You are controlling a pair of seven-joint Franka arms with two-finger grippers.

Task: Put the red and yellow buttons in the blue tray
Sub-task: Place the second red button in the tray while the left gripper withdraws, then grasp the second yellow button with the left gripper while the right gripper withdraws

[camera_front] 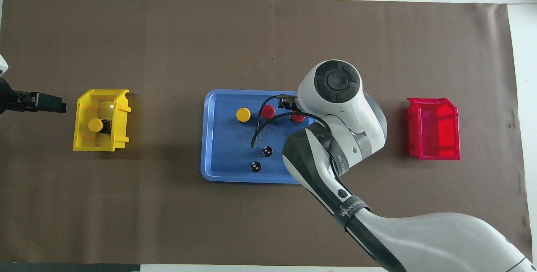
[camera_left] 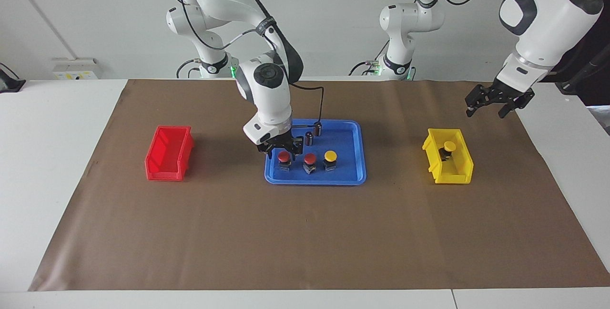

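The blue tray [camera_left: 343, 130] [camera_front: 226, 154] lies mid-table. In it stand two red buttons [camera_left: 284, 158] [camera_left: 310, 159] and one yellow button [camera_left: 330, 156] in a row. In the overhead view the yellow one [camera_front: 243, 114] and one red one [camera_front: 268, 111] show fully. The other red one [camera_front: 298, 117] is partly hidden under my right arm. My right gripper [camera_left: 282, 152] is low over the tray, open, its fingers above that red button's cap. The second yellow button [camera_left: 448, 147] [camera_front: 95, 125] stands in the yellow bin [camera_left: 457, 173] [camera_front: 84, 142]. My left gripper [camera_left: 498, 106] [camera_front: 42, 103] hangs open and empty beside that bin.
Two dark capless cylinders [camera_left: 310, 138] [camera_left: 319, 129] stand in the tray, nearer the robots than the buttons; they also show in the overhead view [camera_front: 267, 151] [camera_front: 255, 166]. A red bin [camera_left: 164, 166] [camera_front: 432, 152] sits empty toward the right arm's end. A brown mat covers the table.
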